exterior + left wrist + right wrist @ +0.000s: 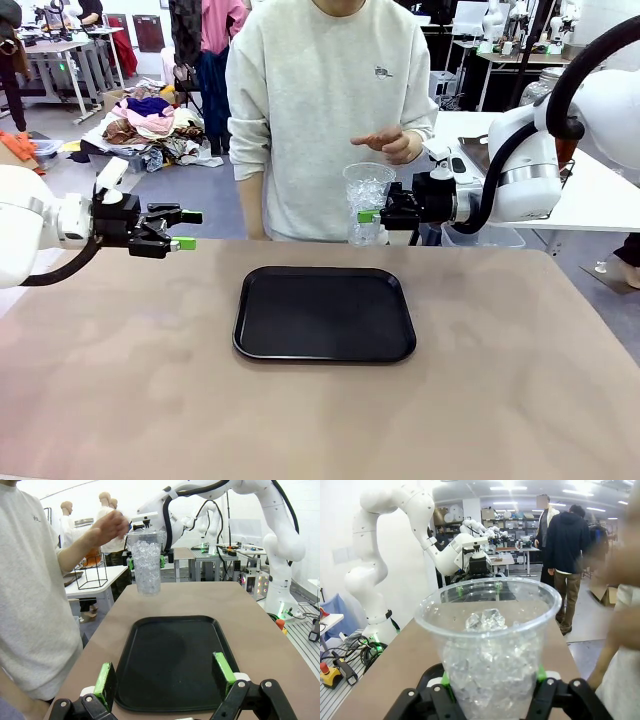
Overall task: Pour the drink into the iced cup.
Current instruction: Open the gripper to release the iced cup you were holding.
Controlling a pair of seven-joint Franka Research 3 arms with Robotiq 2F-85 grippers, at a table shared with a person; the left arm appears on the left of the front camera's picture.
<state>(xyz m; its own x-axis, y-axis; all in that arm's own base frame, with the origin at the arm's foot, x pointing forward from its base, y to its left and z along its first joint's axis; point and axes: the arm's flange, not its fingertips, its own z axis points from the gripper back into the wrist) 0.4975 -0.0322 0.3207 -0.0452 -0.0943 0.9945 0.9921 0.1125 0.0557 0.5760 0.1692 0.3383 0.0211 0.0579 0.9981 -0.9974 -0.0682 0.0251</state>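
Note:
The iced cup [367, 200] is a clear plastic cup full of ice cubes, and my right gripper [372, 216] is shut on it above the table's far edge. In the right wrist view the iced cup [490, 645] sits between the green pads [540, 673]. A person's hand [386, 144] hovers just above its rim. My left gripper [186, 230] hangs open over the left side of the table with nothing in it. Its fingers [105, 679] frame the black tray [175, 660], with the iced cup [146, 562] beyond. The drink [92, 557] shows as amber liquid behind the person's forearm.
A black tray [325, 313] lies bare in the middle of the tan table [120, 380]. The person in a grey sweatshirt [320, 110] stands at the far edge. A white side table [590, 195] stands at the right, behind my right arm.

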